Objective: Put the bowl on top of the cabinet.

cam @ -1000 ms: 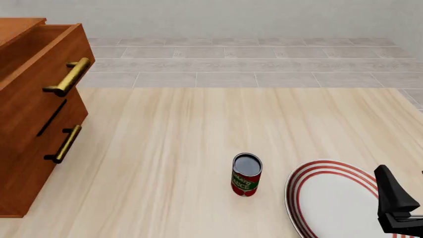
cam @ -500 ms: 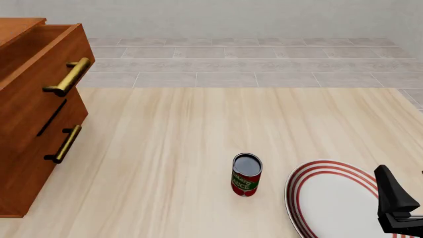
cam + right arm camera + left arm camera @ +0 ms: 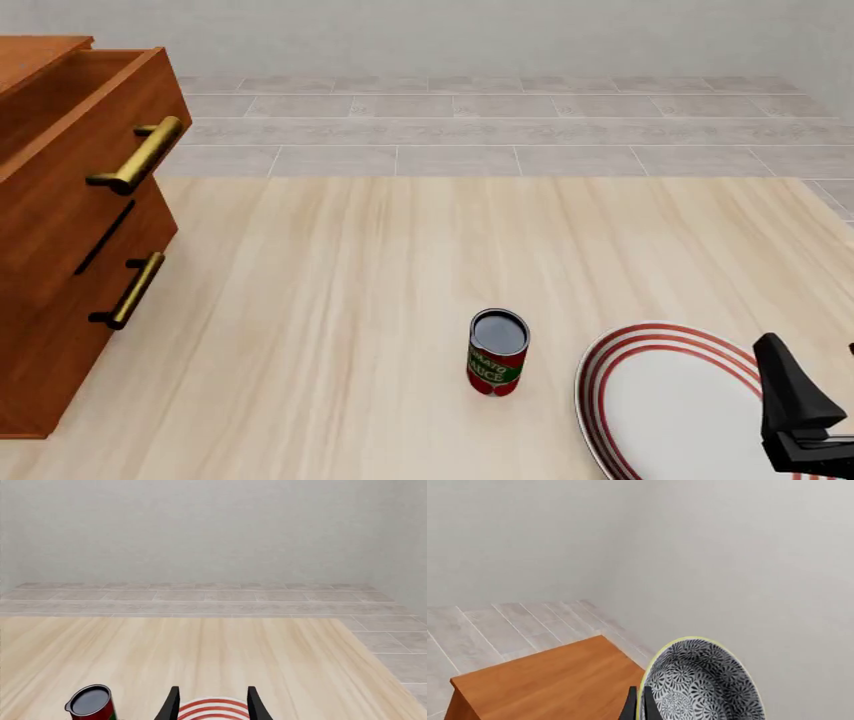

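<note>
the left gripper [image 3: 640, 707] is pinching the floral bowl [image 3: 700, 685] by its rim, carrying it tilted above the cabinet top [image 3: 554, 680] for placing; the right gripper [image 3: 212, 702] is idling open over the red-ringed plate [image 3: 667, 400].

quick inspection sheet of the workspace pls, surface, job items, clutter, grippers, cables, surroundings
surface: pale wood table, bare across its middle.
job's things: bowl held on edge in the left gripper, above the cabinet top; cabinet at the table's left, upper drawer pulled out.
clutter: can upright, plate with red rings beside it, apart.
grippers: left shut on the bowl's rim; right gripper open, low over the plate, holding nothing.
cables: nothing seen.
surroundings: grey tiled floor, plain pale wall.
</note>
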